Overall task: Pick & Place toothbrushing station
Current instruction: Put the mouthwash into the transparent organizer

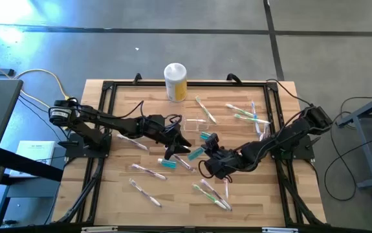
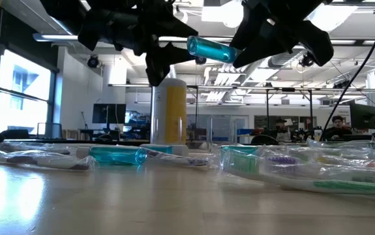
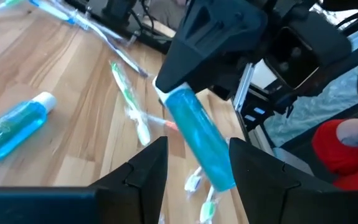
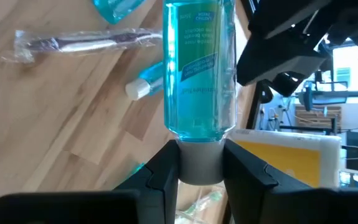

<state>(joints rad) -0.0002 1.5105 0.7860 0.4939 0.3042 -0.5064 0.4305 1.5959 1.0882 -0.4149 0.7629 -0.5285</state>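
- The right end effector [image 4: 200,163] was clamped on the white cap of a clear plastic bottle of blue liquid [image 4: 198,68]. Only the right wrist view showed the two fingers pressed against the cap.
- The left end effector [image 3: 198,165] stood open around the far end of that bottle of blue liquid [image 3: 198,134]. The left wrist view showed a gap beside one finger [image 3: 147,171].
- From overhead, the left end effector [image 1: 180,148] and right end effector [image 1: 204,157] met near the middle of the wooden counter [image 1: 121,194], with most of the bottle of blue liquid [image 1: 195,153] showing between them.
- The level view alone showed the bottle of blue liquid [image 2: 210,49] lifted clear of the counter, spanning the left end effector [image 2: 158,62] and right end effector [image 2: 255,42].
- The toothbrushing station [image 1: 191,122], a small, nearly colourless transparent boxy holder, was faintly visible from above and in the level view. It sat on the counter between the left end effector and the tall yellow canister with a white lid [image 1: 175,81], apart from both end effectors.
- A second blue bottle [image 1: 166,164] lay flat on the counter near the left end effector.
- Wrapped toothbrushes [image 1: 213,194] lay scattered around it.
- The level view showed the yellow canister [image 2: 169,111] upright behind the second blue bottle [image 2: 119,155].
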